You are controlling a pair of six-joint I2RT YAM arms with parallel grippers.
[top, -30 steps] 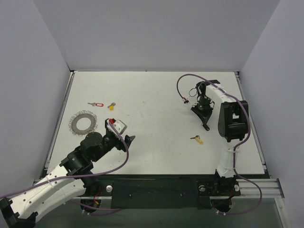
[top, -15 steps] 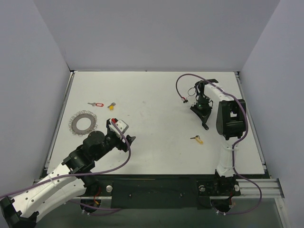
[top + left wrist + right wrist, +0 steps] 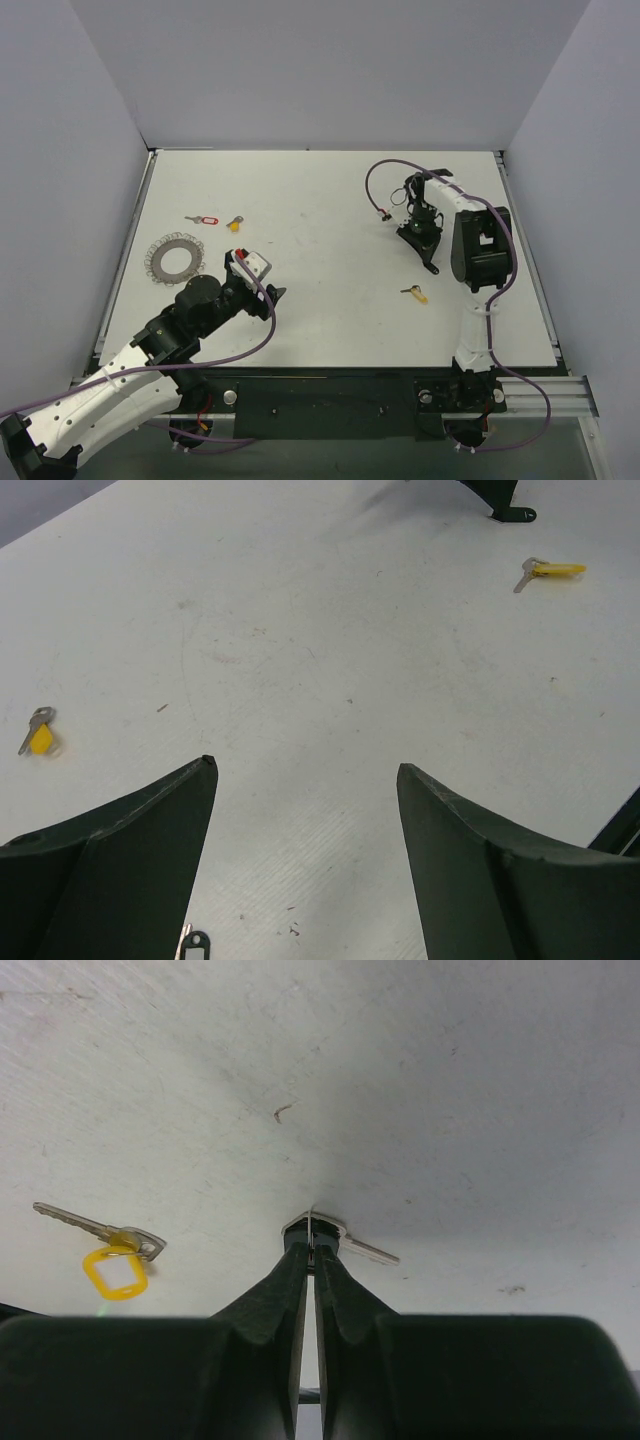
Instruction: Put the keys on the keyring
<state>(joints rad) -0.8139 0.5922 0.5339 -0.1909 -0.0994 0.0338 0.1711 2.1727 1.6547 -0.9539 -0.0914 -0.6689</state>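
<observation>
Silvery coiled wire marks your keyring [image 3: 175, 258], which lies flat on the white table [image 3: 320, 195] towards its left side, with none of the keys touching it. Just beyond it you have a red-tagged key [image 3: 203, 219] and a yellow-headed key [image 3: 235, 223] lying side by side but apart. Your left gripper [image 3: 262, 295] sits near the keyring, on its right and closer to the arm bases. Its wrist camera shows the two dark fingers [image 3: 120, 860] spread wide over bare table with nothing between them. In that same view you can see the yellow-headed key off to the left and a yellow-tagged key [image 3: 550, 572] far off at the upper right. Across the table, your right gripper [image 3: 432, 267] points down at the surface on the right side, well apart from the keyring, with the yellow-tagged key lying near its tip on the side towards the bases. From the right wrist camera you can see that gripper's fingers pressed together, tips down at the table. They appear to be pinching the head of a small silver key [image 3: 365, 1251], whose blade sticks out to the right along the surface, though the contact itself is too small for you to be sure of.
</observation>
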